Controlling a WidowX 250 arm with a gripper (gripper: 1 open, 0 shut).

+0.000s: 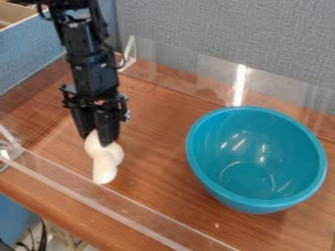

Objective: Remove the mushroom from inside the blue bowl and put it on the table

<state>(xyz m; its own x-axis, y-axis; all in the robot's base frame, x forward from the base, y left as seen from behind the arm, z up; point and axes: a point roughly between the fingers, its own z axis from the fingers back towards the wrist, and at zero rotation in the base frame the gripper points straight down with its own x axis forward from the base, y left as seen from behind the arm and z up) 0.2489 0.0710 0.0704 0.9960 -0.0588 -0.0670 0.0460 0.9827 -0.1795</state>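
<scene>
The cream-white mushroom [104, 163] lies on the reddish-brown table [170, 113], left of the blue bowl [258, 160], near the front acrylic wall. Its cap end is hidden under the fingers. My gripper [100, 138] points almost straight down onto the mushroom's upper end, and its black fingers [86, 123] are shut on it. The stem sticks out below the fingertips toward the front edge. The bowl stands upright at the right with nothing inside.
Low clear acrylic walls run along the table's front [78, 193] and back [222, 69]. A box with a grey-blue side [23, 51] stands at the far left behind the arm. Bare tabletop separates the mushroom from the bowl.
</scene>
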